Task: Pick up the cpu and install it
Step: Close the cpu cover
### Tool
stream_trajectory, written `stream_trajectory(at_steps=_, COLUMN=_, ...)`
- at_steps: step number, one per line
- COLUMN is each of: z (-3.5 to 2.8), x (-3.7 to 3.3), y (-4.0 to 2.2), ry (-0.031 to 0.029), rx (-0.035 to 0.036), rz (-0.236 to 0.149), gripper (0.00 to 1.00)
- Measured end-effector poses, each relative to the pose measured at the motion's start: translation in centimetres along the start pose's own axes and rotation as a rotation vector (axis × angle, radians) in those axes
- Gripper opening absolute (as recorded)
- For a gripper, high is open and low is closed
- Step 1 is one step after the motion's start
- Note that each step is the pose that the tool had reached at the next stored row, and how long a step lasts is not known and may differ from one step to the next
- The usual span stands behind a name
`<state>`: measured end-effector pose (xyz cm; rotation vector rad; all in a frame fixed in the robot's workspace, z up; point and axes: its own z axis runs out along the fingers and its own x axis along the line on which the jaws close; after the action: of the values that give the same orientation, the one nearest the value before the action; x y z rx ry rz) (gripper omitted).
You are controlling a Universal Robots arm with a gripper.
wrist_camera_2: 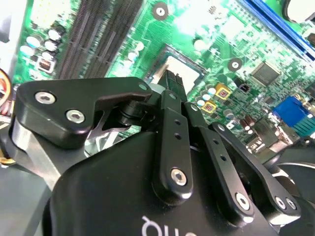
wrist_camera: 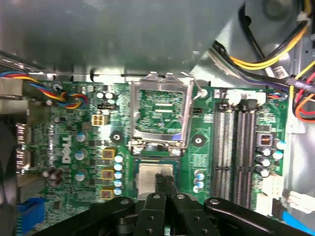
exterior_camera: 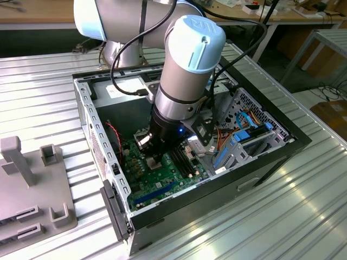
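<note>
gripper point(wrist_camera: 163, 181) fingertips closed over cpu point(wrist_camera: 147, 173), apparently in socket point(wrist_camera: 173, 158).

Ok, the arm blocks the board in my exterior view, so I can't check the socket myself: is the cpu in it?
Observer: Yes. In the first wrist view the cpu lies flat inside the socket.
Operator: Is the socket's cover down?
Observer: No. The metal cover frame is flipped open and lies beside the socket, on the side toward the case wall.
Operator: And the claw?
Observer: The claw has its fingertips together, right over the middle of the cpu. I cannot tell whether they touch it.
</note>
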<state>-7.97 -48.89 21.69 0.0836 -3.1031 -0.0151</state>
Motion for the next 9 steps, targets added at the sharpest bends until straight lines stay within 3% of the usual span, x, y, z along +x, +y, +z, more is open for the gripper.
stream_trajectory(at_steps=2, z=-0.02, x=-0.78, y=-0.04, ry=0.0002, rx=0.0003, rz=-0.004, gripper=0.12)
stream_trajectory(at_steps=6, z=-0.09, x=-0.98, y=-0.05, ry=0.0006, rx=0.0009, rz=-0.008, gripper=0.12)
stream_trajectory(at_steps=9, z=-1.06, x=-0.96, y=-0.04, ry=0.0008, rx=0.0007, rz=-0.013, gripper=0.12)
